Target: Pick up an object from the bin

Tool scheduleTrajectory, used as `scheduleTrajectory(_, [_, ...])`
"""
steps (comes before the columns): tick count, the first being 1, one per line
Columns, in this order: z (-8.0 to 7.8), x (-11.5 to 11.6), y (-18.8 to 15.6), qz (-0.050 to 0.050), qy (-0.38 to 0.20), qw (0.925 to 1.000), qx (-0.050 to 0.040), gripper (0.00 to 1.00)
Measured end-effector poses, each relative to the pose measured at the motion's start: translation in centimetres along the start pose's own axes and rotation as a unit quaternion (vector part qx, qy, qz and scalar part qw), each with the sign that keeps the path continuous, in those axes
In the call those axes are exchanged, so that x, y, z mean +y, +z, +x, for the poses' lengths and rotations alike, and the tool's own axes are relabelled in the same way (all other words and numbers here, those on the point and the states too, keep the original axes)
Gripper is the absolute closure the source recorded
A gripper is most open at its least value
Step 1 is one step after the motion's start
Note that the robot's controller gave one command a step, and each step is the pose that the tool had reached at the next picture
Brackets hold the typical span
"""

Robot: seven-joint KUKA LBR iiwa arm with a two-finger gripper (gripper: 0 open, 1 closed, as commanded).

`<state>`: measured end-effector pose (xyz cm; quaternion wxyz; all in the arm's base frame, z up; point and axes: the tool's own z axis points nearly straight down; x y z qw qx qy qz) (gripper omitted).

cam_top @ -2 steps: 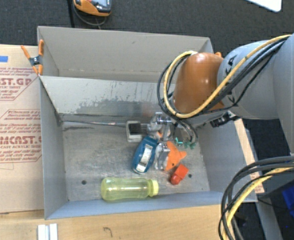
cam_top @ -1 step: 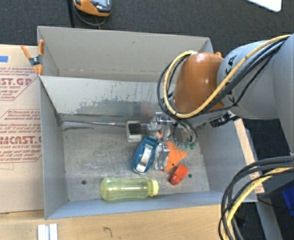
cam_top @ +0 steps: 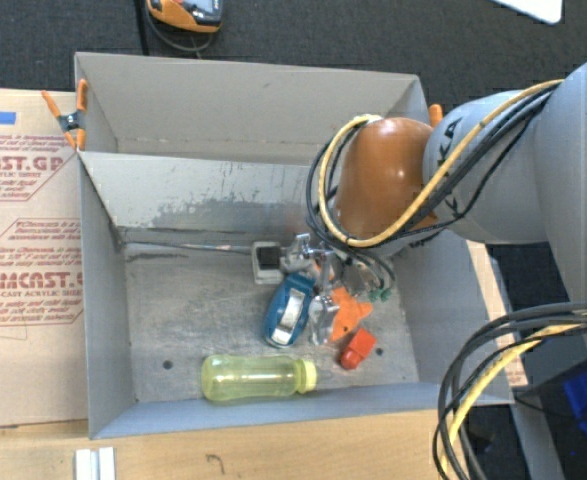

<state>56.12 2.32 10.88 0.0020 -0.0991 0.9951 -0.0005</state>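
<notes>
1. Low over the middle of the bin (cam_top: 178,303), right of centre, the gripper (cam_top: 315,298) hangs amid a small cluster of things; the arm's orange wrist cover (cam_top: 378,178) and looped cables hide much of it from above.
2. Just left of the gripper, and touching it or nearly so, lies a blue-and-white rounded thing (cam_top: 287,310), tilted on the bin floor. This is the nearest candidate for the pick.
3. Just right of the gripper lies a flat orange piece (cam_top: 350,313), with a small red-orange block (cam_top: 356,348) near it, toward the near wall.
4. A small grey-and-black square piece (cam_top: 266,258) lies beside the gripper on its far-left side.
5. A yellow-green bottle (cam_top: 258,377) lies on its side along the near wall, apart from the cluster.
6. Whether the gripper is open or closed cannot be told from this view, and nothing can be seen clamped in it.
7. Judged progress: the descent into the bin appears done. A confirmed grasp and the lift out of the bin are not yet done, since every thing rests on the floor.
</notes>
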Motion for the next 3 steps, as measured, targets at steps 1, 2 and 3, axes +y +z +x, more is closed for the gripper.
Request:
scheduleTrajectory(1, [-1.8, 1.0, 2.2, 0.001, -0.102, 0.9948, -0.0034, 1.0])
scheduleTrajectory(2, [-1.8, 1.0, 2.2, 0.001, -0.102, 0.9947, -0.0035, 1.0])
scheduleTrajectory(3, [-0.9, 1.9, -9.2, -0.001, -0.087, 0.9962, 0.0027, 1.0])
